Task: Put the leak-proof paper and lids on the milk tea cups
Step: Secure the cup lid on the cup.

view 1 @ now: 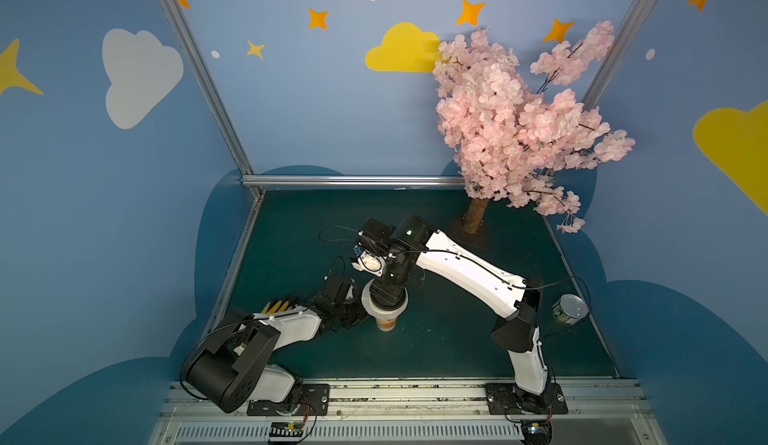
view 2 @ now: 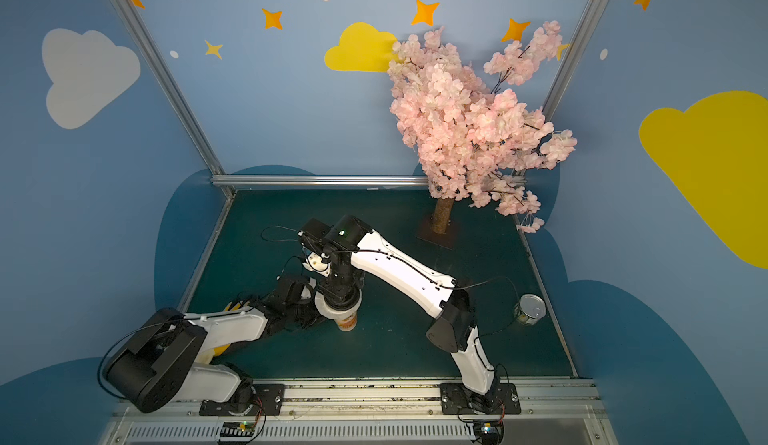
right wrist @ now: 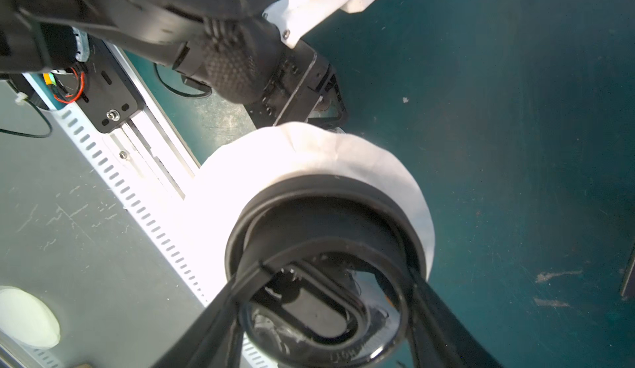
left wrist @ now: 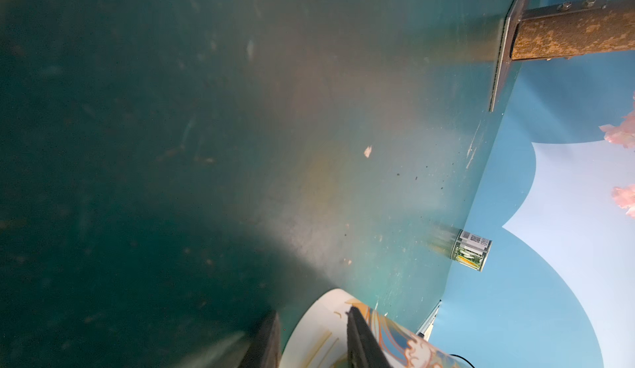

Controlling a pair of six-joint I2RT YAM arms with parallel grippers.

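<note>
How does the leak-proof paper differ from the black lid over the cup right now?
The leak-proof paper is white, thin and crinkled; the black lid looks rigid, with a raised rim. The paper is wider, so its edge shows around the lid. The paper lies underneath; the lid sits on top, held in the right gripper. Both are round and over the cup.

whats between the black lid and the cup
The paper, draped over the cup with the lid on top; the right wrist view shows it best.
</note>
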